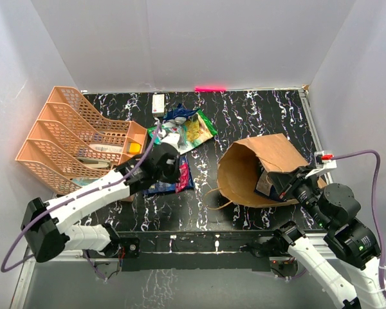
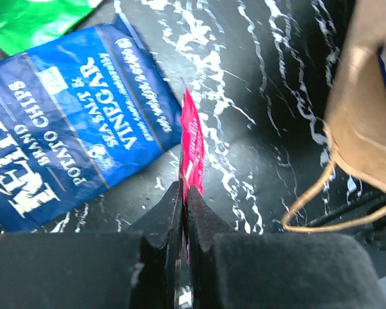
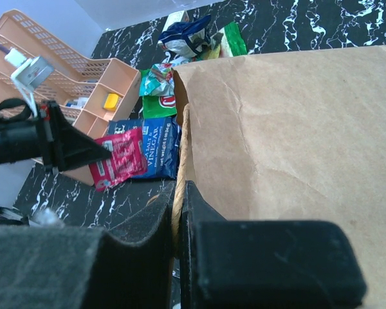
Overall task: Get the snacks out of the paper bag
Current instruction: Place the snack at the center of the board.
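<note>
Two clamped grips: my left gripper (image 2: pixel 183 190) pinches a pink packet (image 2: pixel 192 145) just beside the blue chip packet (image 2: pixel 77 122), my right gripper (image 3: pixel 180 193) holds the paper bag (image 3: pixel 289 141) by its rim near the right edge of the table (image 1: pixel 244 109), open tabletop between them.

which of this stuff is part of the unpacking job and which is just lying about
Job: paper bag, red packet in left gripper, blue chip packet, right gripper on bag rim.
Lying about: orange organiser, white box.
</note>
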`<state>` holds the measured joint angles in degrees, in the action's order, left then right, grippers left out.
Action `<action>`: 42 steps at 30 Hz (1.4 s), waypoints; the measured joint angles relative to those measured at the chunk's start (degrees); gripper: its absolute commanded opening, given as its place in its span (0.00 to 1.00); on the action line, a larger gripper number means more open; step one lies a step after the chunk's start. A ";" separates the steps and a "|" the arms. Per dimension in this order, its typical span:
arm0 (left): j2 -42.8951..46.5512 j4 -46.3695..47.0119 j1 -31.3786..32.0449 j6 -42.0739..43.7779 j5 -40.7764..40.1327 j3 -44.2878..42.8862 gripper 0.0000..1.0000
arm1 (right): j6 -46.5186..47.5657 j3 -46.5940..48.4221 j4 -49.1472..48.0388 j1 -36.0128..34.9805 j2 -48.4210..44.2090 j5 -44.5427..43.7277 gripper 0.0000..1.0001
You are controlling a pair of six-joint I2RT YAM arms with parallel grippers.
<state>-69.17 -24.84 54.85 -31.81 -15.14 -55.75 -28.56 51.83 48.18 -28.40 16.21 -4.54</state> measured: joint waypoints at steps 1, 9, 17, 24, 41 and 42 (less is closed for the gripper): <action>-0.57 0.42 -2.67 0.35 1.79 0.42 0.00 | 0.02 -0.13 -0.04 0.00 0.02 0.00 0.08; -6.95 9.99 -24.55 -2.19 19.61 1.11 0.00 | 0.04 -0.66 -0.15 0.00 0.02 0.35 0.08; -15.28 16.57 -32.65 -5.33 26.75 4.26 0.10 | 0.22 -1.07 -0.13 0.00 0.44 1.44 0.08; -18.29 20.55 -34.64 -6.84 29.03 6.82 0.58 | 0.24 -1.07 -0.22 0.00 0.55 1.70 0.08; 0.15 15.23 -34.86 -3.37 30.58 9.68 0.94 | 0.26 -1.07 -0.11 0.00 1.14 1.88 0.08; 0.66 14.75 -34.86 -3.37 30.95 9.68 0.94 | 0.26 -1.07 -0.02 0.00 1.14 1.88 0.08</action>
<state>-68.51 -10.09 19.99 -35.18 15.81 -46.06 -28.29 50.76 48.16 -28.40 17.34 -2.66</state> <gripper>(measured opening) 0.930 0.078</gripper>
